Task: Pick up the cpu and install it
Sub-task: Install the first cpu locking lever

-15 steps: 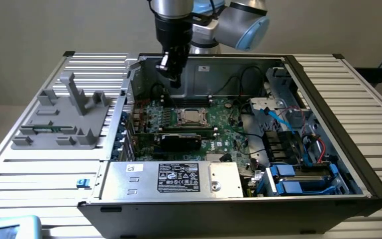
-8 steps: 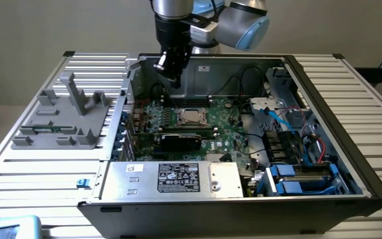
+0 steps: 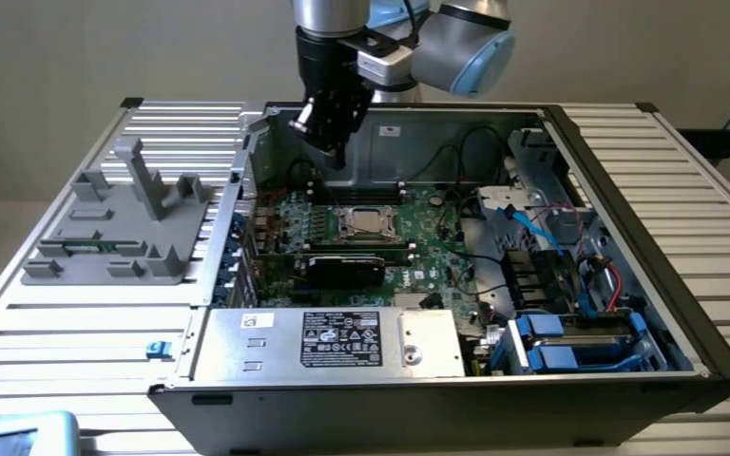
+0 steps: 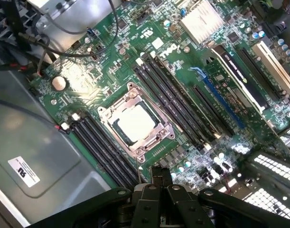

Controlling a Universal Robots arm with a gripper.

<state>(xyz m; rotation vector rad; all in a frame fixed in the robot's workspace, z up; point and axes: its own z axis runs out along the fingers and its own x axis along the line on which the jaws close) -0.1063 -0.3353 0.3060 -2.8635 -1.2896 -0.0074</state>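
claw [image 4: 160, 176]: nearest the wrist cam, fingers pressed together, shut w/ nothing in it; in ext. view it hangs at upper centre of frame [image 3: 336, 157], above the rear of the PC case [image 3: 467, 123], clear of the board.
cpu [image 3: 365, 223]: centre of frame in ext. view, lying flat in its socket on the motherboard [image 3: 435, 237]; wrist view shows its pale metal top [image 4: 134, 124] inside the steel socket frame, RAM slots [image 4: 168, 99] on both sides.
black card [image 3: 346, 266]: just below the cpu in ext. view.
silver box [image 3: 429, 342]: lower centre, black label, at the case's front edge.
grey fixture [image 3: 124, 223]: left of frame, on the slatted bench [image 3: 73, 332], beside the case.
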